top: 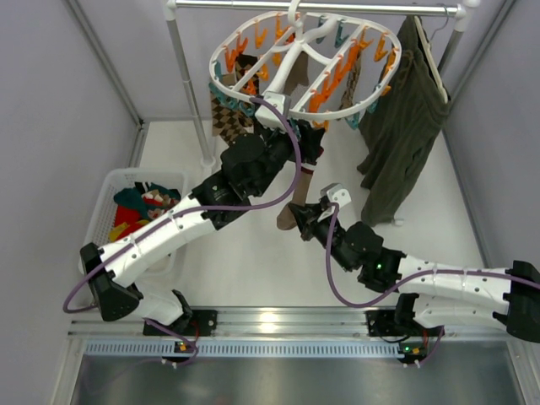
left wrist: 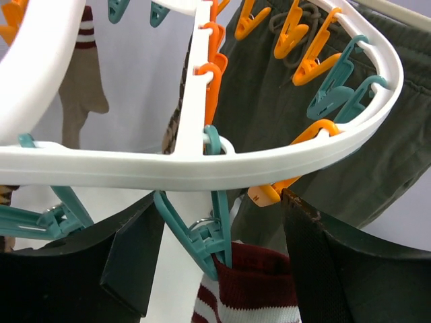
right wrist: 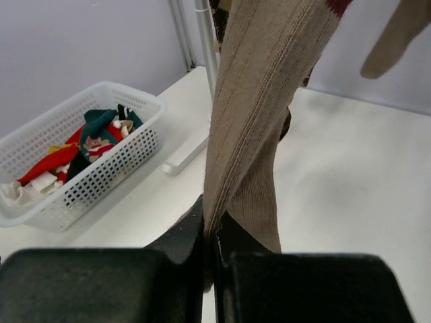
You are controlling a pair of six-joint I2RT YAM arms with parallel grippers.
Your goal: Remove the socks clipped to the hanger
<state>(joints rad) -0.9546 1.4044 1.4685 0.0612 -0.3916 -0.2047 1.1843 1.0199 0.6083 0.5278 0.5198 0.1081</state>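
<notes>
The white oval hanger point(top: 221, 78) with orange and teal clips hangs from the rail; its rim crosses the left wrist view point(left wrist: 202, 168). My left gripper point(top: 270, 110) is raised to the rim. It is open point(left wrist: 219, 232), its fingers either side of a teal clip point(left wrist: 202, 235) that pinches a sock's dark red, white-striped cuff point(left wrist: 256, 282). My right gripper point(top: 300, 218) is shut point(right wrist: 214, 232) on the lower end of this tan ribbed sock point(right wrist: 259, 101), pulled taut below the hanger. Argyle socks point(top: 226, 114) hang at the left side, another tan sock point(left wrist: 81, 84) behind.
A white basket point(top: 105, 196) with several colourful socks stands at the left, also in the right wrist view point(right wrist: 128, 158). A dark olive garment point(top: 405, 118) hangs on the right of the rail. The white stand's post point(top: 190, 84) rises beside the basket.
</notes>
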